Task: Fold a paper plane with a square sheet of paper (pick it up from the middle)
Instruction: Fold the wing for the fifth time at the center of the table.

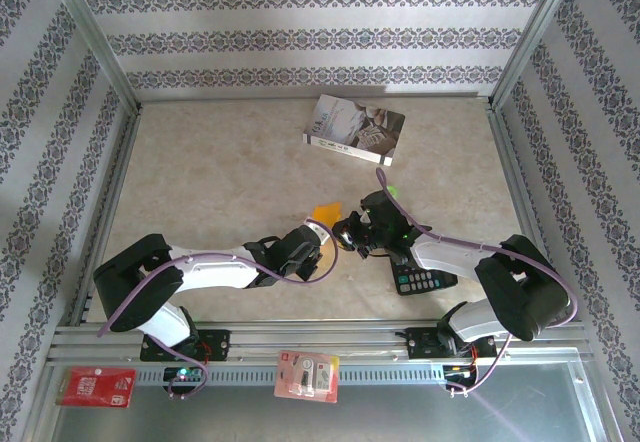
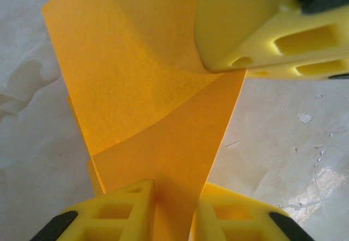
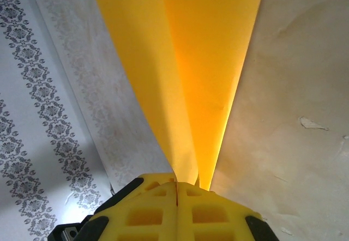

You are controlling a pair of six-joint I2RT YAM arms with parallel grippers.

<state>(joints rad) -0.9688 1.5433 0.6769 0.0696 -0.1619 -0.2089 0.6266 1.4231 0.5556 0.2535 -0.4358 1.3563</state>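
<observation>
Orange paper [image 2: 136,88]: thin, matt, smooth, w/ soft creases. Left fingers [image 2: 125,197] & right fingers [image 3: 155,192]: yellow moulded plastic, matt, w/ hollow pockets. Tabletop [image 1: 220,182]: marble-look, smooth, slight sheen. Frame rails [image 1: 330,337]: bare ribbed metal. Book [image 1: 355,129] cover: glossy.

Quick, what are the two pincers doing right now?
Left pincer: open, with the orange paper lying across its gap.
Right pincer: closed, pinching the orange paper.
</observation>
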